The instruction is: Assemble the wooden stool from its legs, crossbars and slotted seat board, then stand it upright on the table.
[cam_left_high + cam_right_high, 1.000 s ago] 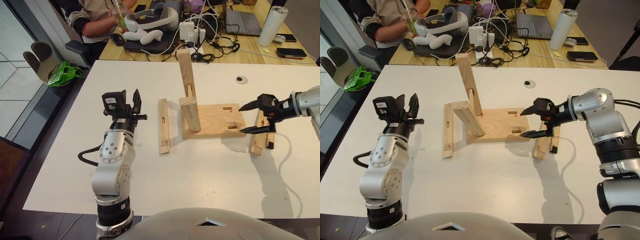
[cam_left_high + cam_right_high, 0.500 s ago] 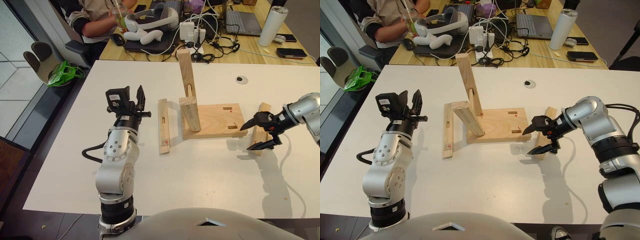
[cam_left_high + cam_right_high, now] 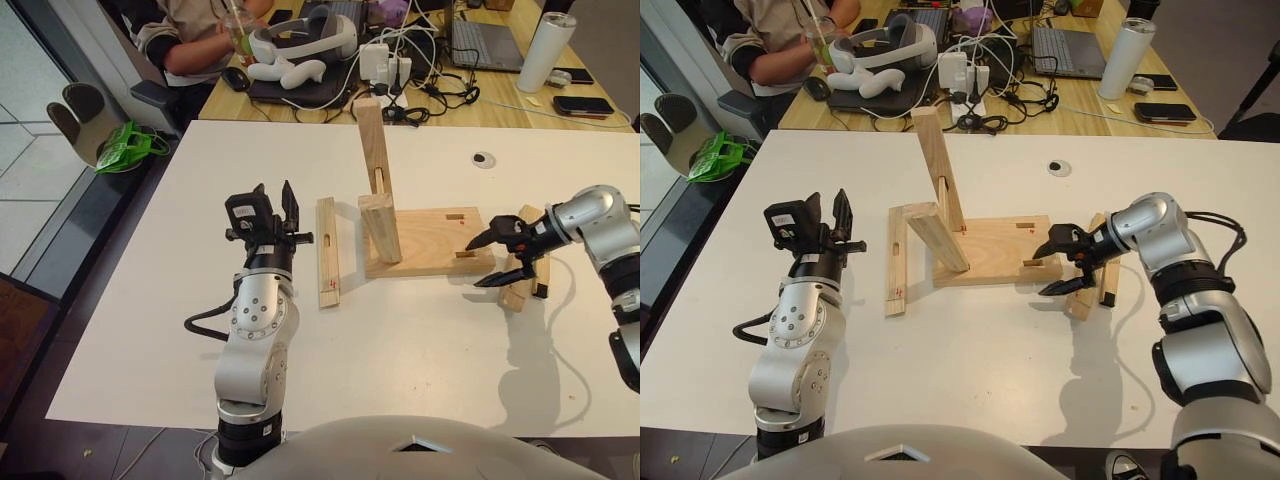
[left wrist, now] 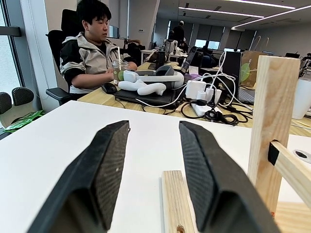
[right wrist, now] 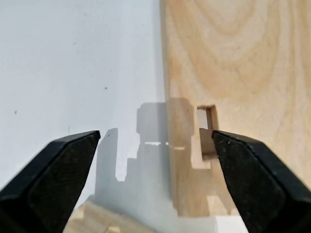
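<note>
Three loose pieces wait, one to the left and two to the right of the slotted seat board (image 3: 430,242), which lies flat mid-tabletop (image 3: 400,350) with two upright legs (image 3: 373,140) standing at its left end and a crossbar joining them. The right pincer (image 3: 472,266) hangs spread and empty at the board's near right corner, its fingers straddling the board edge beside a corner slot (image 5: 206,133). The right loose pieces lie just right of that pincer, under the wrist, with their long axes running near to far and tilted slightly. The left loose leg (image 3: 327,250) lies just left of the board and parallel to its edge. The left pincer (image 3: 275,195), also spread and empty, stands near it on the left. By my reading the right arm is nearer the right pieces, and would need to draw back rightward and grip one across its narrow width.
</note>
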Controlling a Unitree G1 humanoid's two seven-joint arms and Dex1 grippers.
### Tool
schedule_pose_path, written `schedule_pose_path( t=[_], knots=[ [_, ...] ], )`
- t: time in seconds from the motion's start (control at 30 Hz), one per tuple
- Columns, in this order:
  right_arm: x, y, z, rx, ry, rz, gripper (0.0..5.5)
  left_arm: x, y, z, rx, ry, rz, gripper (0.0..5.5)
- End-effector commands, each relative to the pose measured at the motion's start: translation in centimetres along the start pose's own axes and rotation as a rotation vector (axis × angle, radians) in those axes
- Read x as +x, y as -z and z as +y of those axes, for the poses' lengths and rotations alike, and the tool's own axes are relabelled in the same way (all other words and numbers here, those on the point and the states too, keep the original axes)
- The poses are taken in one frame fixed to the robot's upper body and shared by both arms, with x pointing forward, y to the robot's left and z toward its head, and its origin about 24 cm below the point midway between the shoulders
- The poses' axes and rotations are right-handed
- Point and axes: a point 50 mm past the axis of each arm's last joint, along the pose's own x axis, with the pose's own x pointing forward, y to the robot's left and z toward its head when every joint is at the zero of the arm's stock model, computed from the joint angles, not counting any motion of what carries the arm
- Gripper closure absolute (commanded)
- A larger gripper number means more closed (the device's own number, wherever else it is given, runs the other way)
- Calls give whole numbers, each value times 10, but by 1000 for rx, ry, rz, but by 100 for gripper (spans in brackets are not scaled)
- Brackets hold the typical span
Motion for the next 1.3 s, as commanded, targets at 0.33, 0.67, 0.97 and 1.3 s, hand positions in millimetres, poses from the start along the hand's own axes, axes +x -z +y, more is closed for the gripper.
schedule_pose_path(
  t=[0.33,0.67,0.97,1.3],
  knots=[
    [-5,19,0,142,-59,133,194,0,-1,-6,-73,-29,-5,360],
    [65,-27,-8,407,51,-130,352,7,-4,-1,-52,-18,-12,360],
    [97,-67,20,618,124,-186,433,10,-6,4,-40,-23,-13,360],
    [88,-59,29,702,405,-151,439,11,-6,12,-45,-61,-12,360]
  ],
)
